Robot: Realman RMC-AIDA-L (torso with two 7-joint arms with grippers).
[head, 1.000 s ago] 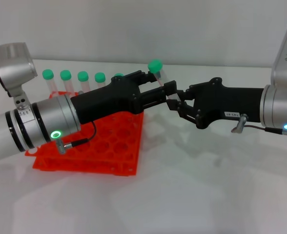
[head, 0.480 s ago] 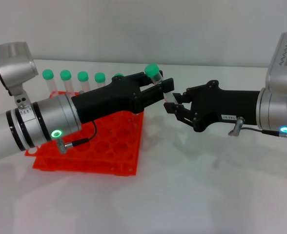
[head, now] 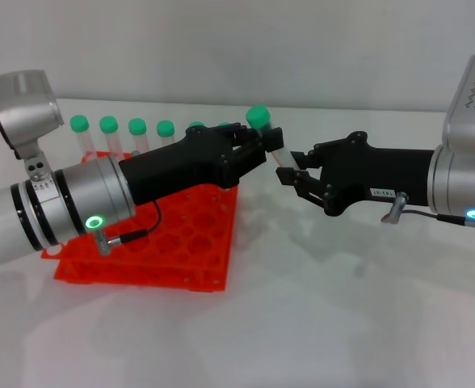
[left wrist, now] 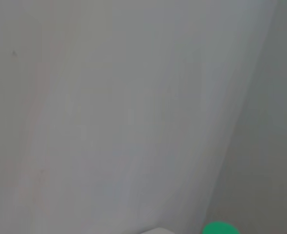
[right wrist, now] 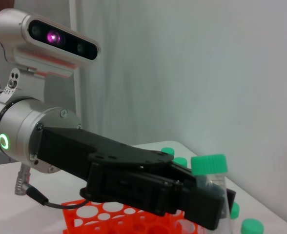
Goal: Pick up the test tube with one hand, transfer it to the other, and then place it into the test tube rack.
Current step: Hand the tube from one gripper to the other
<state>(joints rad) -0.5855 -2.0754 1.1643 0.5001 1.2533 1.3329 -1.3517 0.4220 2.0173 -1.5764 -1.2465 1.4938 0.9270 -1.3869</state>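
The test tube (head: pixel 258 117), clear with a green cap, stands tilted in the air above the rack's right edge. My left gripper (head: pixel 263 152), on the cuff with the green ring, is shut on the tube just below its cap. My right gripper (head: pixel 289 166), with the white label, is shut on the tube's lower end. The orange-red test tube rack (head: pixel 140 259) lies under my left arm. The right wrist view shows my left gripper (right wrist: pixel 202 204) holding the tube (right wrist: pixel 209 165) over the rack (right wrist: pixel 109 214). The cap alone shows in the left wrist view (left wrist: pixel 220 228).
Several other green-capped tubes (head: pixel 108 124) stand in the rack's back row, partly hidden behind my left gripper. More green caps (right wrist: pixel 251 226) show in the right wrist view. The white table (head: pixel 342 307) stretches to the front and right of the rack.
My left gripper's fingers have closed on the tube below its cap. My right gripper still holds the tube's lower end.
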